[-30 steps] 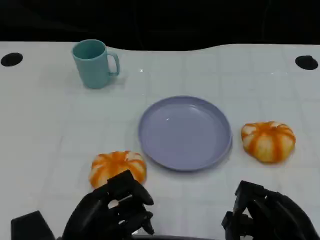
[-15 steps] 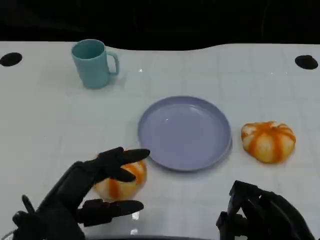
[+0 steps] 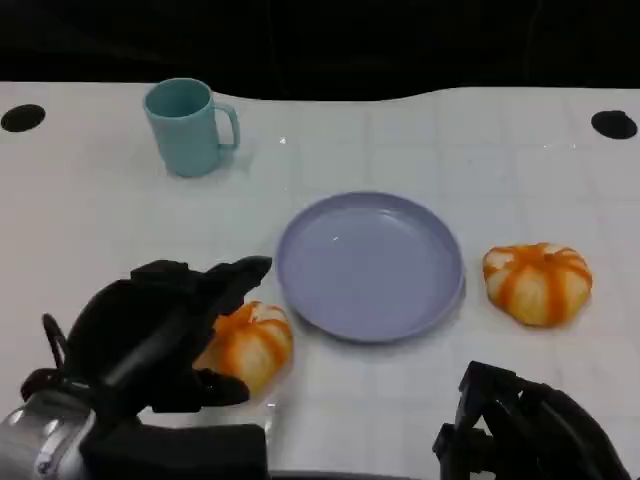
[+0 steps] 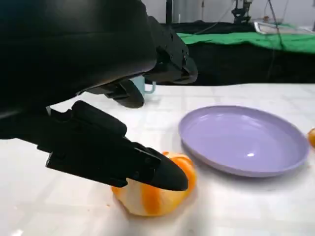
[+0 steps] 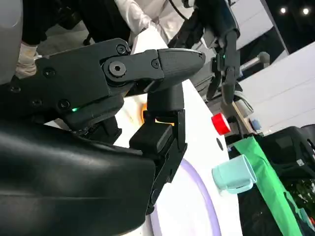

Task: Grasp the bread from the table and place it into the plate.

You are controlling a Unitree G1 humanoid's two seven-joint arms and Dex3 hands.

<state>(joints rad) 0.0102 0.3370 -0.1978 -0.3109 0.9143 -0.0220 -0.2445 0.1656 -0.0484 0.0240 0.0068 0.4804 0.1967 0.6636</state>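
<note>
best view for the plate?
Head view: the whole plate shows from above, unobstructed. The left wrist view shows it side-on, nearly whole. In the right wrist view the right hand hides most of its rim.

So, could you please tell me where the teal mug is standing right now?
In the head view the teal mug stands upright at the table's far left, beyond and left of the purple plate, well clear of the left hand.

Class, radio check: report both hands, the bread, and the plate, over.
Left hand open, fingers spread around near bread, no grip yet. Right hand curled, idle. Purple plate empty, path clear.
</note>
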